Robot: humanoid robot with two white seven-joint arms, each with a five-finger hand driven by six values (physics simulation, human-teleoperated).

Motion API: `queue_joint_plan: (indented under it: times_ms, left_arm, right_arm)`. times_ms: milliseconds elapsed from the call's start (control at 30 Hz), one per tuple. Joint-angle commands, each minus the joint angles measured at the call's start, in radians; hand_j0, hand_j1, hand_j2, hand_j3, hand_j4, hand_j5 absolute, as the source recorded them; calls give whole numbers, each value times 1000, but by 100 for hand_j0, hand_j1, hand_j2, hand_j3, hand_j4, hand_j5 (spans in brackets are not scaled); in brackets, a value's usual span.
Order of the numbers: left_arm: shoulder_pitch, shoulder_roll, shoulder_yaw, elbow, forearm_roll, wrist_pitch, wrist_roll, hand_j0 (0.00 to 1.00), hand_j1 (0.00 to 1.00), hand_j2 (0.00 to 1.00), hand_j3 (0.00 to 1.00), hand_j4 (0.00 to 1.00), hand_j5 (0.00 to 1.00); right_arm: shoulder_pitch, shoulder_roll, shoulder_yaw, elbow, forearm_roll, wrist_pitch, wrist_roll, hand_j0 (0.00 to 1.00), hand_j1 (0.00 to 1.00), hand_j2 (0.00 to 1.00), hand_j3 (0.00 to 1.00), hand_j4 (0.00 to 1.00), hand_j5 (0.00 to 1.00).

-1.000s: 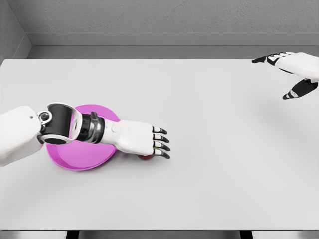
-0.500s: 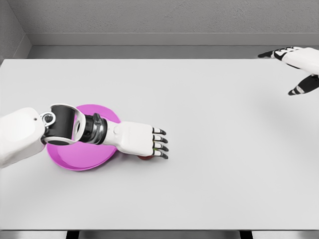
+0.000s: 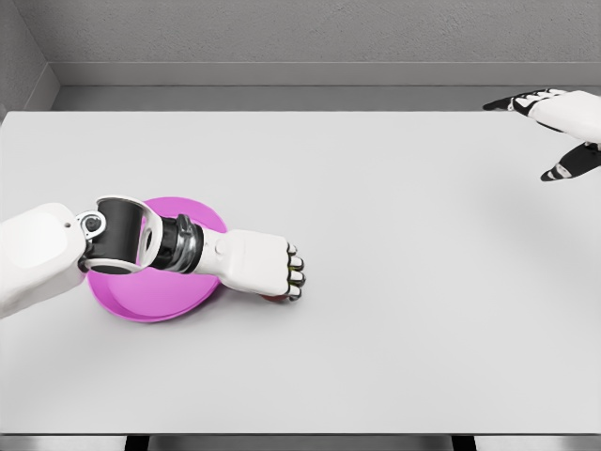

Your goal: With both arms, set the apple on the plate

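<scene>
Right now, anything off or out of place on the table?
Nothing spilled or damaged. The apple sits on the table just right of the pink plate, mostly hidden under the left hand, whose fingers curl over it. The right hand hangs open, far right.

The table (image 3: 376, 282) is a plain white surface spanning nearly the whole width of view, its near edge running along the bottom. Beyond its far edge a grey textured wall (image 3: 310, 33) rises, with a paler ledge (image 3: 282, 73) along its base. A second grey wall (image 3: 19, 56) meets it at the far left corner.
</scene>
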Motion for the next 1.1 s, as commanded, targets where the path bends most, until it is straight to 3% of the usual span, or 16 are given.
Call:
queue_joint_plan:
  times_ms: [0,200,367,533,700,833,967,1067]
  left_arm:
    - [0,0,0,-1,10,2,-6,40,40,40,40,40,40]
    - [0,0,-6,-1,8,2,-6,30,30,30,30,30,30]
    - [0,0,-5,1,13,2,-4,12,12,12,12,12,12]
    - [0,3,9,8,97,2,6,0,0,0,0,0,0]
    - [0,3,26,10,143,2,9,0,0,0,0,0,0]
    - [-3,12,78,11,183,2,8,0,0,0,0,0,0]
    - [3,63,165,11,200,2,5,0,0,0,0,0,0]
    - [0,115,184,11,200,2,2,0,0,0,0,0,0]
  right_arm:
    - [0,-1,0,-3,-2,1,0,100,100,100,100,100,100]
    - [0,-1,-2,-3,-1,1,0,100,100,100,100,100,100]
    - [0,-1,-2,-3,-2,1,0,100,100,100,100,100,100]
    - [2,-1,-2,-15,-1,1,0,100,100,100,100,100,100]
    - [2,-3,-3,-27,-1,1,0,100,100,100,100,100,100]
    - [2,-3,-3,-27,-1,1,0,100,100,100,100,100,100]
    - [3,-3,-3,-27,-2,1,0,100,100,100,100,100,100]
    - [8,-1,-2,-36,-1,1,0,100,100,100,100,100,100]
